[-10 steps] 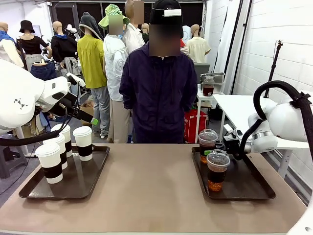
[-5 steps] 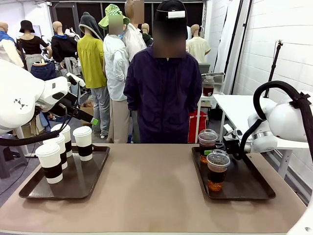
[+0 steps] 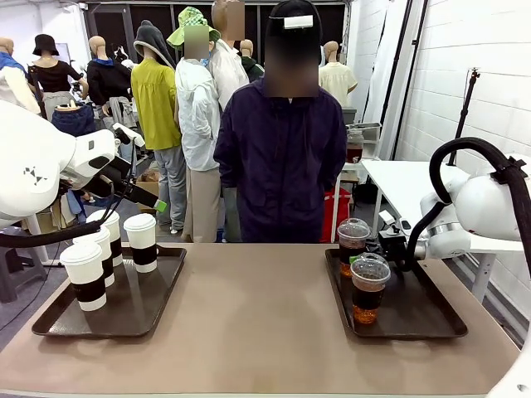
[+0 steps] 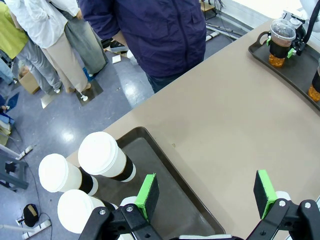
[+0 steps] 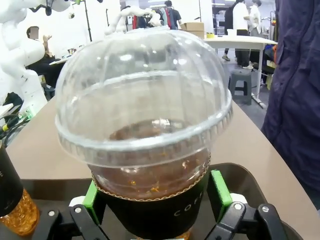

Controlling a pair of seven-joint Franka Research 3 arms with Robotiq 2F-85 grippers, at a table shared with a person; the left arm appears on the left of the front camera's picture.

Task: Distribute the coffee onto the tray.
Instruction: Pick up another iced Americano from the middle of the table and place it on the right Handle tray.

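In the front view, a dark tray (image 3: 124, 319) at the table's left side carries four tall white paper cups with black sleeves (image 3: 141, 242), and the left arm's gripper (image 3: 143, 197) hangs above and behind them, apart from every cup; from this angle its jaws are too small to judge. A second dark tray (image 3: 423, 319) on the right holds two clear dome-lidded cups of brown drink: the near one (image 3: 369, 290) stands free, and the far one (image 3: 353, 245) sits at the tray's back corner with the right gripper (image 3: 383, 247) just beside it, though whether the pads touch the cup is hard to read here. A person in a dark purple jacket (image 3: 282, 162) stands at the far edge of the table. In the left wrist view, the left gripper (image 4: 206, 192) has its green pads spread wide with nothing between them, poised over the tray's edge (image 4: 165, 165) and the bare tabletop (image 4: 225, 115); three paper cups (image 4: 102, 156) stand on the tray just to the left of its fingers. In the right wrist view, the far dome-lidded cup (image 5: 145, 125) sits directly between the right gripper's green pads (image 5: 220, 187), which flank its dark sleeve on both sides with the jaws parted and a sliver of gap at each pad, so the cup rests on the tray (image 5: 245, 180) rather than in a grip.
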